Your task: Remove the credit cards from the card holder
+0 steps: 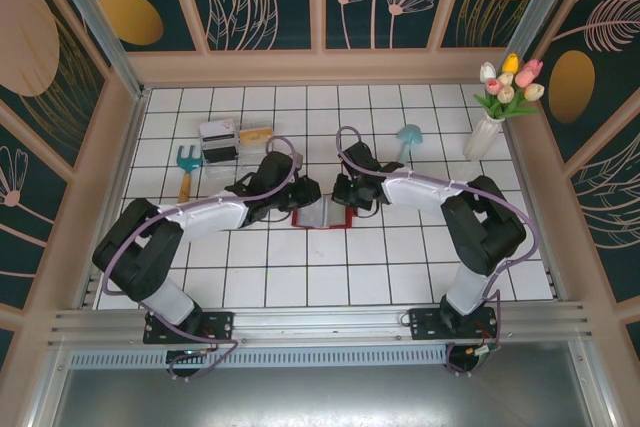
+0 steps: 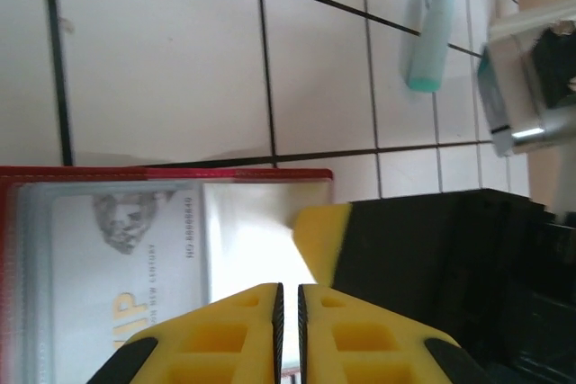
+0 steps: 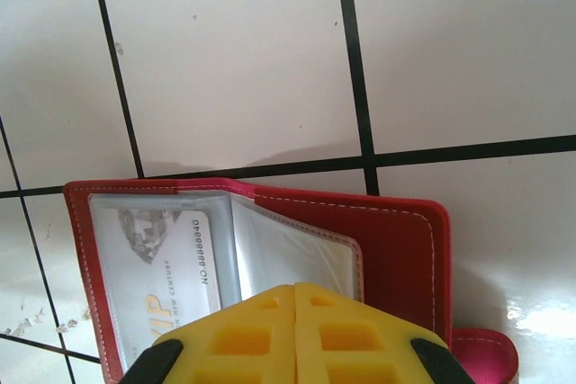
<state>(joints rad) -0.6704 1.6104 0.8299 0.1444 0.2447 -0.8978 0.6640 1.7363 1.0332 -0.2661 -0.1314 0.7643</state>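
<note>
Reaches in from 7 o'clock with the left arm, elbow folded out toward 9, forearm slanting to the middle. Mirrors that with the right arm from 5 o'clock, elbow out toward 3. Points the left gripper (image 1: 300, 193) toward 3 and the right gripper (image 1: 346, 190) toward 9, near each other at centre. Holds both pairs of yellow fingers (image 2: 243, 330) pressed together, the left with a hairline slit.

So the red card holder (image 1: 322, 217) is lying open mid-worktop (image 1: 300, 287), with the left gripper (image 1: 303, 197) at its 10 o'clock corner and the right gripper (image 1: 343, 194) at 1 o'clock. Clear box (image 1: 218, 140) and blue fork (image 1: 187, 162) are out toward 10, tulip vase (image 1: 487, 132) toward 2.
</note>
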